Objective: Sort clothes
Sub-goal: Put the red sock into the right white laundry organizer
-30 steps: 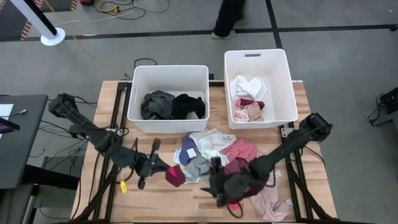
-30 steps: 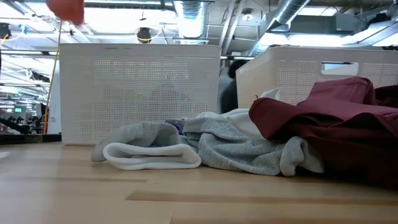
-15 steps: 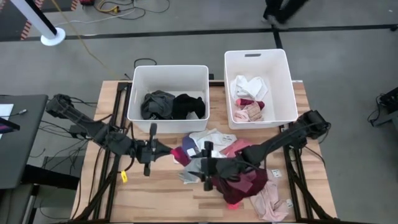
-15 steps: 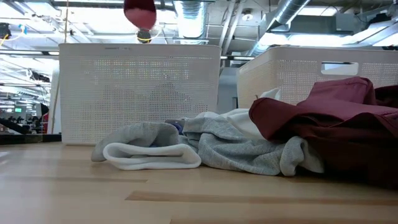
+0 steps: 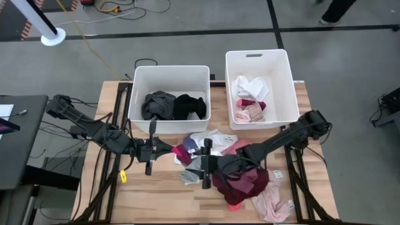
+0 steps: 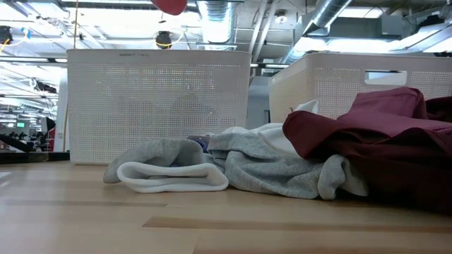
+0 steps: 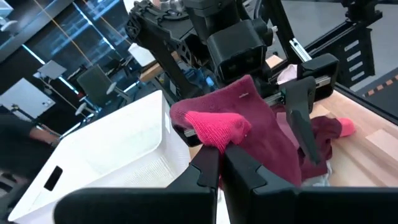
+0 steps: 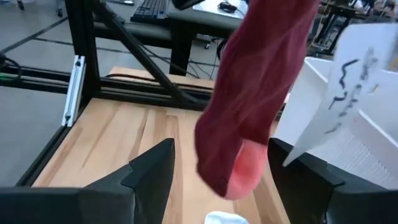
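One maroon sock (image 7: 233,127) hangs above the surface, pinched in my left tool (image 7: 217,163); right tool (image 8: 217,168) is spread beneath. I should release only after it grips.

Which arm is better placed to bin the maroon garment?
Left: the left gripper is shut on the maroon garment, lifted near the bins; the right gripper is open and holds nothing.

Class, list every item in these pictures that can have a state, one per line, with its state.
Left tool: shut on the maroon sock.
Maroon sock: lifted, hanging between the two tools.
Right tool: open, fingers either side of the sock.
Left bin: holds dark clothes.
Right bin: holds white and pink clothes.
Clothes pile: heaped, unsorted, on the table.
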Action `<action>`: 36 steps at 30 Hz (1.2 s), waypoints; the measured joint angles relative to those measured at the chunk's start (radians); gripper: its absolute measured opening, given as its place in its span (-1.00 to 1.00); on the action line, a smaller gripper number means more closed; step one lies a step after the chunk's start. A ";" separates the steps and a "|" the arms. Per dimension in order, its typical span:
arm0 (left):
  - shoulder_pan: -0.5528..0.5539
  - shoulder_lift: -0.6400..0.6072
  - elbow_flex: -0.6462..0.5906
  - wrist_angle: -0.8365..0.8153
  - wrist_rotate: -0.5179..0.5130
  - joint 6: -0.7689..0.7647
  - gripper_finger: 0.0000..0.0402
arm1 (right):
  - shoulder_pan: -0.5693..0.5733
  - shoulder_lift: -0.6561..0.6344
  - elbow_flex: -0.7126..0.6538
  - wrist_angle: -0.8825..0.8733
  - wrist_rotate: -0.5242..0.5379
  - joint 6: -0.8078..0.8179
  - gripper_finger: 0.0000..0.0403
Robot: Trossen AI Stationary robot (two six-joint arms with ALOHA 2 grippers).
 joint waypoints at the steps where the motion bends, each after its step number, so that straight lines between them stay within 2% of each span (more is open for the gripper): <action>1: 0.002 0.004 0.000 0.004 -0.002 -0.003 -1.00 | -0.004 0.000 0.000 0.009 0.002 -0.007 0.34; 14: 0.013 0.059 0.000 0.067 -0.027 0.031 -1.00 | -0.011 0.000 0.000 0.047 0.003 -0.026 0.09; 28: 0.020 0.059 0.000 0.064 -0.027 0.013 -1.00 | -0.011 0.000 0.000 0.043 0.003 -0.053 -0.59; 36: 0.020 0.059 0.000 0.053 -0.014 -0.011 -1.00 | -0.008 0.000 0.000 0.036 0.003 -0.079 -0.88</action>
